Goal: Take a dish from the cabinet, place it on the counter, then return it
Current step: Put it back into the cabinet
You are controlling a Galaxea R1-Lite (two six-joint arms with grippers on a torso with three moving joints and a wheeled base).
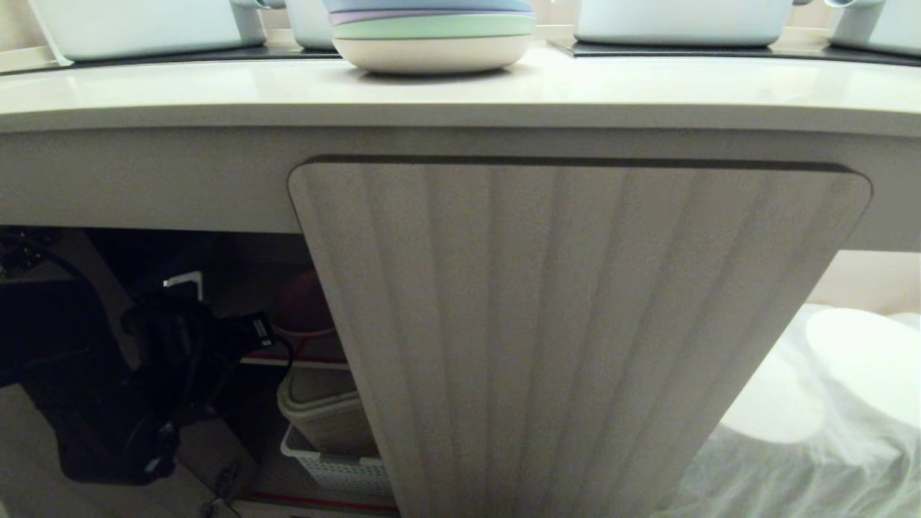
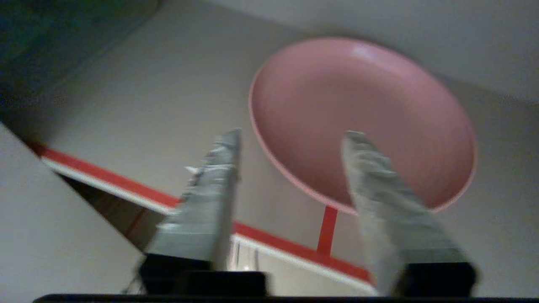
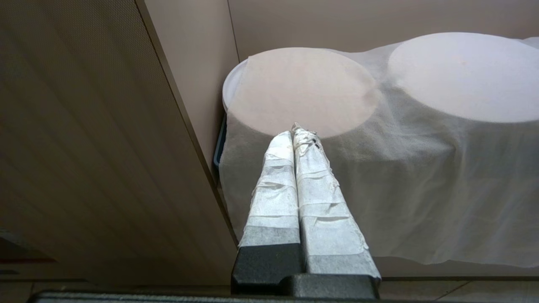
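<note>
The pink dish (image 2: 362, 122) lies flat on the cabinet's red-edged shelf (image 2: 126, 185). In the head view only a dark reddish part of the dish (image 1: 306, 306) shows inside the shadowed opening. My left gripper (image 2: 294, 134) hovers just in front of the dish, open. One finger overlaps the dish's near rim and the other stands off to its side; nothing is clamped between them. The left arm (image 1: 165, 360) reaches into the cabinet beside the closed fluted door (image 1: 575, 324). The cream counter (image 1: 216, 90) runs above. My right gripper (image 3: 293, 130) is shut and empty, parked outside the door.
A stack of plates topped by a blue one (image 1: 432, 36) and white pots (image 1: 683, 21) stand on the counter. Below the shelf sit a beige bin (image 1: 324, 410) and a white basket (image 1: 331, 467). A white cloth (image 3: 421, 176) covers round shapes to the right of the door.
</note>
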